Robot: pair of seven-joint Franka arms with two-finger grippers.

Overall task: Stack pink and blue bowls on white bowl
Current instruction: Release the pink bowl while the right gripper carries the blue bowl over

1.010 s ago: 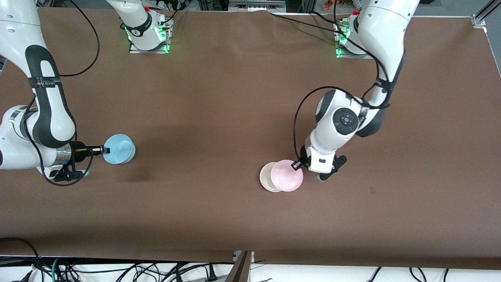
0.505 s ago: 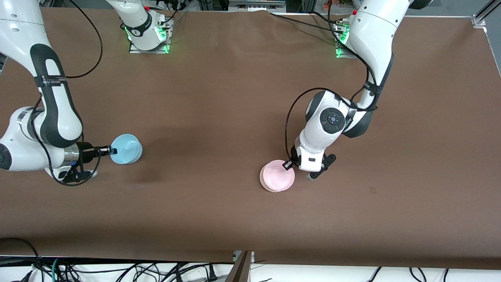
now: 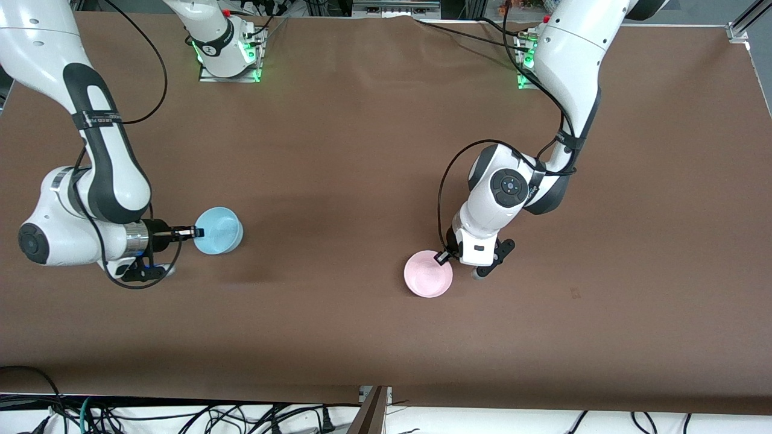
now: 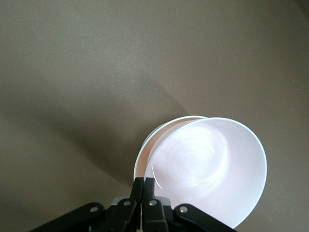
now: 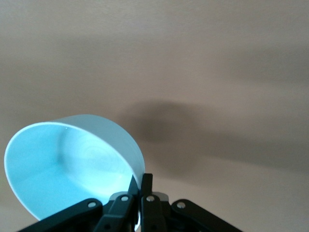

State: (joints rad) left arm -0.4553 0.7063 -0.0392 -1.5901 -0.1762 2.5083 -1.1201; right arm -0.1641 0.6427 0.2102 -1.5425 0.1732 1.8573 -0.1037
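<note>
Nesting done: pale pink round plastic bowl (image 3: 428, 274) now covers white plastic bowl (image 4: 145, 153), left tool (image 3: 443, 256) clamping pink rim. Right tool (image 3: 194, 231), gripping sky-blue plastic bowl (image 3: 219, 230), moved closer over brown counter (image 3: 338, 150).

Two glossy white arms with rounded shells and black joint bands. Left arm (image 3: 567, 54): round dark cap with a blue dot on the wrist housing; a black cable loops alongside. Right arm (image 3: 90, 181): black strap with pale lettering; silver ring before the dark hand. Bases glow green. Slim black fingers (image 4: 145, 186), small silver screws at the knuckles.
</note>
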